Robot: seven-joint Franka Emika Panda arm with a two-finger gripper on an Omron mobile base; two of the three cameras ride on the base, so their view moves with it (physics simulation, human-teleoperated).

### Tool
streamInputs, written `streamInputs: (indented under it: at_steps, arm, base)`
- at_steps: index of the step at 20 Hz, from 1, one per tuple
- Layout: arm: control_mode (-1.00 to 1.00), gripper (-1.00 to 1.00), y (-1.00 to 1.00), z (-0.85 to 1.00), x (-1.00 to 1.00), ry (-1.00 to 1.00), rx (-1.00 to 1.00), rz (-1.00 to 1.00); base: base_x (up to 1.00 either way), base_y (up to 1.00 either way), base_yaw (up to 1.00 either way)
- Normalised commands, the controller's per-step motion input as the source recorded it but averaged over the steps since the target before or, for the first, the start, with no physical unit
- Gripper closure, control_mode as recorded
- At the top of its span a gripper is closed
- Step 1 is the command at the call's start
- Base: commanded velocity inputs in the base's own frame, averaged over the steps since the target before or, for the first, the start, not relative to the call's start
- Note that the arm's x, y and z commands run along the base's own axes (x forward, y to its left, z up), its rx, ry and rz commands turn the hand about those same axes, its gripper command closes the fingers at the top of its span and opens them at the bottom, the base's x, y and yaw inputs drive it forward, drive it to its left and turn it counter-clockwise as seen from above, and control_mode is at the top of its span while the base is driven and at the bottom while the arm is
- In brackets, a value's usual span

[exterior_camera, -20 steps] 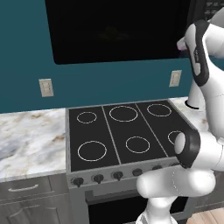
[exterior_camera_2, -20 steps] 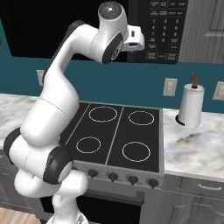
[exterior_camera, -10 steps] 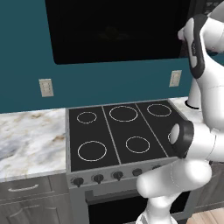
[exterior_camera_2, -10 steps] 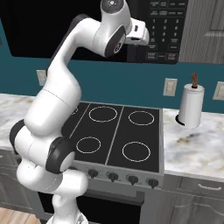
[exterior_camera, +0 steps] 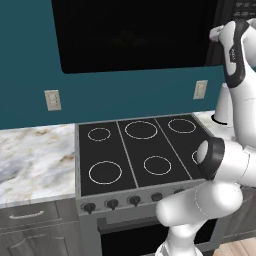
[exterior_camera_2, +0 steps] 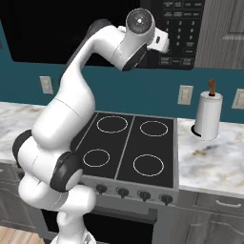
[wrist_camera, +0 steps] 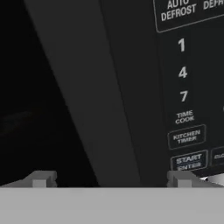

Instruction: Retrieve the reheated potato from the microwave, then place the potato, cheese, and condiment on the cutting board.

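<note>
My gripper (wrist_camera: 111, 179) raised at microwave (exterior_camera: 135, 35), jaws spread full wide, gripping nothing. Door's right edge and handle strip straight ahead between fingertips (wrist_camera: 40, 179); keypad (wrist_camera: 183, 87) at 2 o'clock, START button just above right tip. Glass door dark; faint shape inside, can't tell if potato. Gripper itself visible just past my wrist in base views. Below: black stove (exterior_camera_2: 126, 147), marble counter (exterior_camera_2: 214, 159), paper towel roll (exterior_camera_2: 208, 116) at right, teal wall.
</note>
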Motion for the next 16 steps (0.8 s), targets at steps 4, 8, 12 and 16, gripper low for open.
streamInputs:
  at_steps: [4,8,12,16]
  arm:
    - [-1.00,-1.00,-0.07,0.00,0.32,-0.14,0.03,0.00]
    - [-1.00,-1.00,0.00,0.00,0.41,-0.09,0.06,0.00]
    - [-1.00,-1.00,-0.02,0.00,0.43,-0.01,0.10,0.01]
    - [-1.00,-1.00,0.00,0.00,0.49,0.00,0.10,0.04]
  base:
    - [0.00,0.00,0.00]
    - [0.00,0.00,0.00]
    - [0.00,0.00,0.00]
    - [0.00,0.00,0.00]
